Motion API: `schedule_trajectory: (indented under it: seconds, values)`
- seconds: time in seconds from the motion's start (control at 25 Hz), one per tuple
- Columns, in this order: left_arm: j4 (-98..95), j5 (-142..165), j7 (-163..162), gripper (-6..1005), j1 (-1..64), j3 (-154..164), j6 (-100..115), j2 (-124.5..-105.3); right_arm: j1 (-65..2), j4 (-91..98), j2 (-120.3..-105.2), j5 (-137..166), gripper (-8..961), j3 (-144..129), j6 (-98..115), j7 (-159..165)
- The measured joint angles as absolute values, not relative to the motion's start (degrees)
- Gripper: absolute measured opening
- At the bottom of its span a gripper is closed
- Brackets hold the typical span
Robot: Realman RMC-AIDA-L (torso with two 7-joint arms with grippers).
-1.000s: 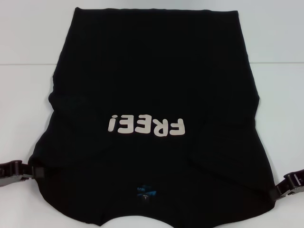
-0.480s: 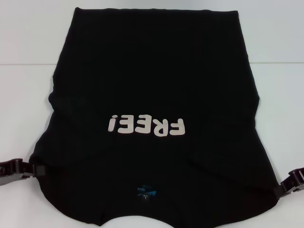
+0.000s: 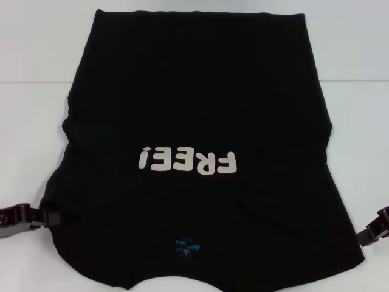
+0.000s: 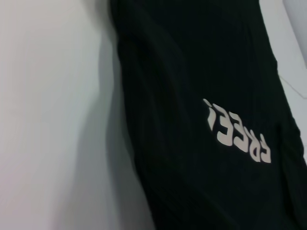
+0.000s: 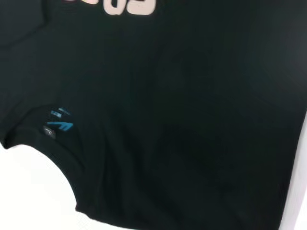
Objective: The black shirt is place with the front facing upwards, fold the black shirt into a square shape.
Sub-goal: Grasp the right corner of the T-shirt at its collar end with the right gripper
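The black shirt (image 3: 194,109) lies flat on the white table, front up, its sleeves out of sight. Its off-white "FREE!" lettering (image 3: 187,160) reads upside down from the head view, and the blue neck tag (image 3: 185,246) lies at the near edge. My left gripper (image 3: 48,217) sits at the shirt's near left edge, touching the cloth. My right gripper (image 3: 369,234) is at the near right edge, pinching the cloth. The left wrist view shows the shirt (image 4: 192,72) beside bare table. The right wrist view shows the neckline and the tag (image 5: 60,125).
White table (image 3: 30,73) surrounds the shirt on the left, right and far sides. A thin seam (image 3: 352,81) runs across the tabletop behind the shirt's upper part.
My right gripper has moved slightly up and to the right, still holding the shirt's near right edge. The left gripper has barely moved. The shirt's near right corner has been pulled slightly to the right; the rest lies as before.
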State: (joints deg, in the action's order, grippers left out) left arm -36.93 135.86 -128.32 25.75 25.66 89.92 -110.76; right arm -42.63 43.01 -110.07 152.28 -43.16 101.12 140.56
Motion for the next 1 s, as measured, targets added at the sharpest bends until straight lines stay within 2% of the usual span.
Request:
schedule_trajectory:
  seconds: [0.44,0.68,0.76,0.96,1.0]
  values:
    - [-36.82,135.15,-128.53,14,25.66,25.67,90.22,-110.59,-42.41,43.01,-109.17,153.14,106,-43.34,99.04,142.77]
    - [-36.82,135.15,-128.46,14,25.82,25.66,90.18,-110.69,-42.86,43.06,-109.43,153.97,117,-43.45,100.21,143.35]
    - [-36.82,135.15,-128.43,14,25.92,25.66,90.10,-110.77,-42.85,43.06,-109.47,154.05,335,-43.46,100.22,143.45]
    - [-36.83,135.07,-128.37,14,26.00,25.66,89.83,-110.88,-42.43,43.07,-109.55,154.26,557,-43.58,100.18,143.64]
    - [-36.82,134.98,-128.36,14,26.00,25.66,89.80,-110.89,-42.34,43.07,-109.59,154.29,564,-43.59,100.18,143.64]
